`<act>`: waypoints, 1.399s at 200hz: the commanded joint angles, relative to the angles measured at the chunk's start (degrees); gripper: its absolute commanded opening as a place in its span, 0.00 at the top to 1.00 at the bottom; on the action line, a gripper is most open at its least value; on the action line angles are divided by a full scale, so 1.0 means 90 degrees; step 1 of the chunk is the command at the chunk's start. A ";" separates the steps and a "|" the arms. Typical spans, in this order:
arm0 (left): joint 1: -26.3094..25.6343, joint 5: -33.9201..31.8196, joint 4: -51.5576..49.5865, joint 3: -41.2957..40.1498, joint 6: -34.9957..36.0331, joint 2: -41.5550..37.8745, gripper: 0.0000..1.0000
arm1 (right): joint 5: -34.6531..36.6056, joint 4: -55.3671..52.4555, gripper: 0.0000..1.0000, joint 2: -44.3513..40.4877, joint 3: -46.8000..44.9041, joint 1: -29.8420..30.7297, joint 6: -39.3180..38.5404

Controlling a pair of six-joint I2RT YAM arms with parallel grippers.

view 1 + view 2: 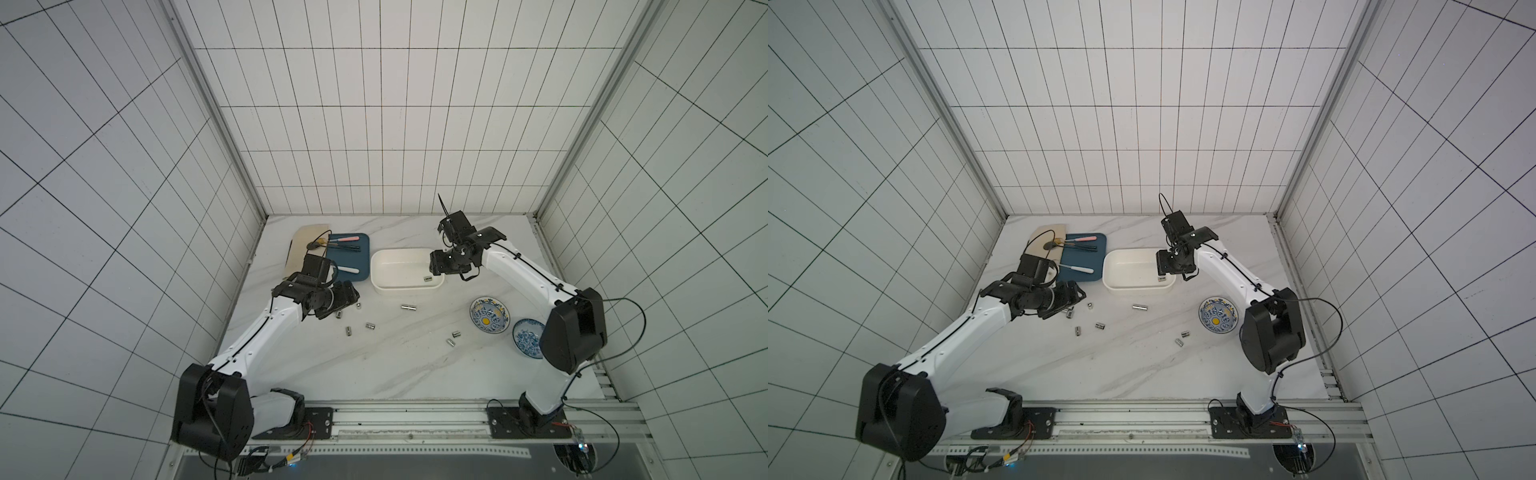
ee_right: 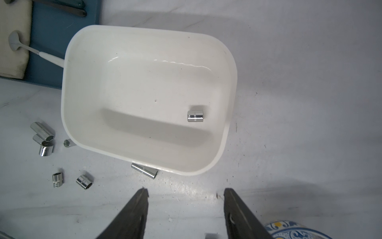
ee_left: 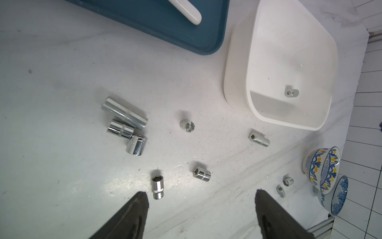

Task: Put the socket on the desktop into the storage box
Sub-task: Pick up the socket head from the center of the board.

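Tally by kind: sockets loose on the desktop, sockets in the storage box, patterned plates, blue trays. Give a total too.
Sockets on the desktop: 9
Socket in the storage box: 1
Blue-patterned plates: 2
Dark-blue tray: 1
Total: 13

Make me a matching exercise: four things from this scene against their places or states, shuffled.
1 storage box
2 dark-blue tray
3 left gripper
4 yellow-centred plate

a open, near loose sockets on the desktop
b holds one socket
c beside a blue-and-white plate
d holds long-handled tools

Pairs: 1-b, 2-d, 3-a, 4-c
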 commanded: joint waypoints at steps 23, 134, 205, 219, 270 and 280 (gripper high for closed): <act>-0.0413 -0.0106 0.0215 0.0285 0.0082 0.0227 0.15 | 0.0203 -0.0049 0.39 -0.0832 -0.0945 0.0075 0.0174; -0.1960 0.0255 0.0547 0.0164 0.0225 0.0751 0.15 | 0.0244 0.0024 0.43 -0.1697 -0.3005 0.0732 0.0686; -0.2000 0.0342 0.0689 -0.0053 0.0191 0.0782 0.16 | 0.0394 0.0073 0.44 -0.1825 -0.3695 0.0844 0.0937; -0.2004 0.0334 0.0728 -0.0101 0.0157 0.0760 0.16 | 0.0395 0.0134 0.46 -0.1806 -0.3814 0.0844 0.0948; -0.2006 0.0332 0.0808 -0.0172 0.0070 0.0780 0.16 | 0.0384 0.0402 0.50 -0.1599 -0.4104 0.0850 0.1000; -0.2006 0.0333 0.0814 -0.0171 0.0075 0.0792 0.16 | 0.0385 0.0451 0.50 -0.1531 -0.4140 0.0844 0.1002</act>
